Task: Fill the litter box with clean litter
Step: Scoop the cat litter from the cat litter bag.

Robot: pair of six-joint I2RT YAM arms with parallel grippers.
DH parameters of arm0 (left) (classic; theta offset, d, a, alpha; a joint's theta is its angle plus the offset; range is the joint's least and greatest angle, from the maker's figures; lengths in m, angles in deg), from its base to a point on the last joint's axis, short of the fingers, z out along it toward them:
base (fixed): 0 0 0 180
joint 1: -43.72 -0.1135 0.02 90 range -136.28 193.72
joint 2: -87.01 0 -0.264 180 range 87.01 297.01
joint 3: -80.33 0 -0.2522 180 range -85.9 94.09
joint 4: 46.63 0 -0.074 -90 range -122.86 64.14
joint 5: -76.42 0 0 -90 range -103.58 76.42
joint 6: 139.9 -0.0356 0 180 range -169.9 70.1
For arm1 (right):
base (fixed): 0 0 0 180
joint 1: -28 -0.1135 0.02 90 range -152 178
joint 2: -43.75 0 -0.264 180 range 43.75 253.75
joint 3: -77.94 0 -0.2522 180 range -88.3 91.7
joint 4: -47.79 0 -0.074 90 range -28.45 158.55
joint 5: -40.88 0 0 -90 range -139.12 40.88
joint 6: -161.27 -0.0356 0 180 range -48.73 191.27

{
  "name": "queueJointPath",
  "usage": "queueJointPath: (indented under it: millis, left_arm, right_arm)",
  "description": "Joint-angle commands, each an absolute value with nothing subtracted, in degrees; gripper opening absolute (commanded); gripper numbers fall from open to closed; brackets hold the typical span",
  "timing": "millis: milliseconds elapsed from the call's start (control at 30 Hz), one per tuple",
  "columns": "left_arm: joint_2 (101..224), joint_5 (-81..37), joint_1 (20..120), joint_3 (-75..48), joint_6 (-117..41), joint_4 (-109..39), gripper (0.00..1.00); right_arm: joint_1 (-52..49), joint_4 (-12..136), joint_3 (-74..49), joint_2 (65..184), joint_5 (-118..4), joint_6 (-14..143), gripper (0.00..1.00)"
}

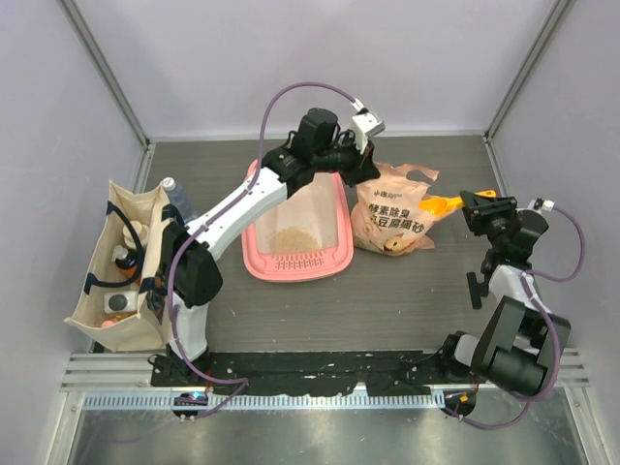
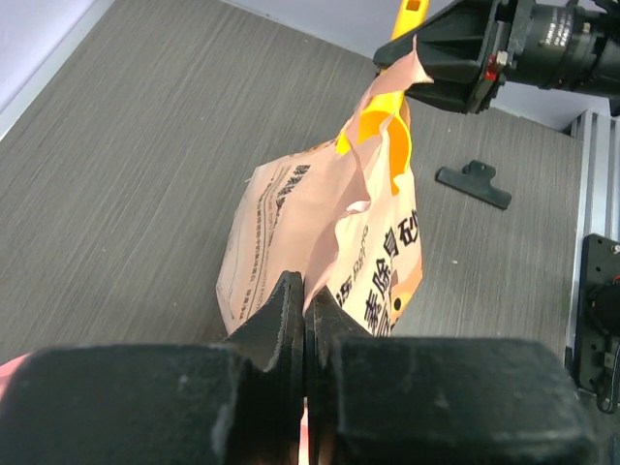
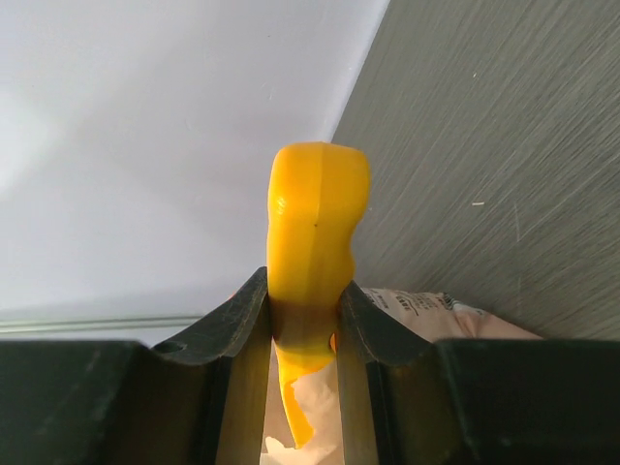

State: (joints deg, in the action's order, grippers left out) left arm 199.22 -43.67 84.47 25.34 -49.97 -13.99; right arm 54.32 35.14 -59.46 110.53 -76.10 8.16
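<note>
Pink plastic of the litter box [image 1: 295, 272] lies beside my left claw [image 2: 305, 291], on the side away from the bag [image 2: 310, 213]. That arm half hides it. A thin patch of litter [image 1: 289, 239] shows on its floor. The left claw is pressed shut against the bag; whether it nips a fold, I can't tell. My right claw [image 3: 308, 300] grips the scoop [image 3: 315, 213] by its handle, its bowl partly lost in the bag's mouth.

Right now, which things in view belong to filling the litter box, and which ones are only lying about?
For the job:
- pink plastic litter box
- tan litter granules in it
- peach printed plastic bag, pinched by the left gripper
- yellow-orange plastic scoop, held by the right gripper

Lying about:
- beige fabric tote bag
- small black clip
</note>
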Motion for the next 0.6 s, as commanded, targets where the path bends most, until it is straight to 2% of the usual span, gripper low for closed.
queueJointPath:
  millis: [0,233,567]
  left_arm:
    - [196.70,-42.33,83.36,31.07,-54.20,-9.23,0.00]
    - [199.69,-39.60,83.36,37.23,-60.18,-1.31,0.00]
    - [198.29,-36.61,82.48,36.27,-56.23,-6.58,0.00]
  right_arm:
    - [56.65,22.46,-59.65,115.11,-77.77,-2.29,0.02]
    - [58.93,19.01,-56.84,117.75,-80.76,-10.20,0.01]
    - [61.22,22.35,-53.94,118.19,-81.82,-11.09,0.01]
